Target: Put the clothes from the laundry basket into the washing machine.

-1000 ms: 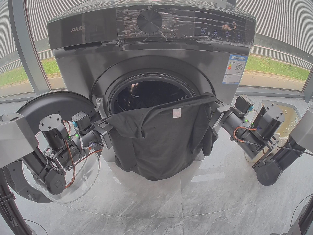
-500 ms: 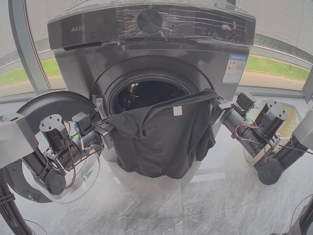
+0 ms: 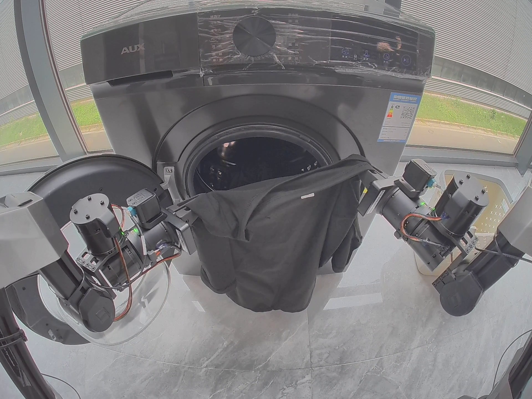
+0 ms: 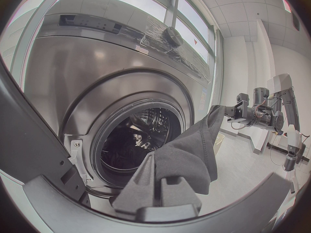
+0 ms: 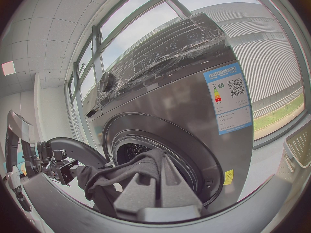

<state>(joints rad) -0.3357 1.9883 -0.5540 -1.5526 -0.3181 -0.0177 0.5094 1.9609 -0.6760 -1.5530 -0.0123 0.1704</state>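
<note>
Black garment (image 3: 271,245) is suspended between both hands in front of the washing machine (image 3: 166,112). Its upper edge is stretched across the lower part of the drum opening (image 3: 249,159), running from about 8 o'clock to 3 o'clock of that opening. The remainder hangs at 6 o'clock over the machine's front panel.

Left hand (image 3: 185,225) is at 8 o'clock of the opening, clamped narrow on one end of the garment. The left wrist view confirms cloth pinched in this hand (image 4: 157,175).

Right hand (image 3: 368,187) is at 3 o'clock of the opening, clamped narrow on the other end. The right wrist view confirms cloth in its grip (image 5: 155,178).

Door (image 3: 88,178) is swung fully open at 9 o'clock of the machine. Laundry basket (image 3: 490,206) stands on the floor (image 3: 332,350) at 3 o'clock, behind the right arm; its contents cannot be judged.
</note>
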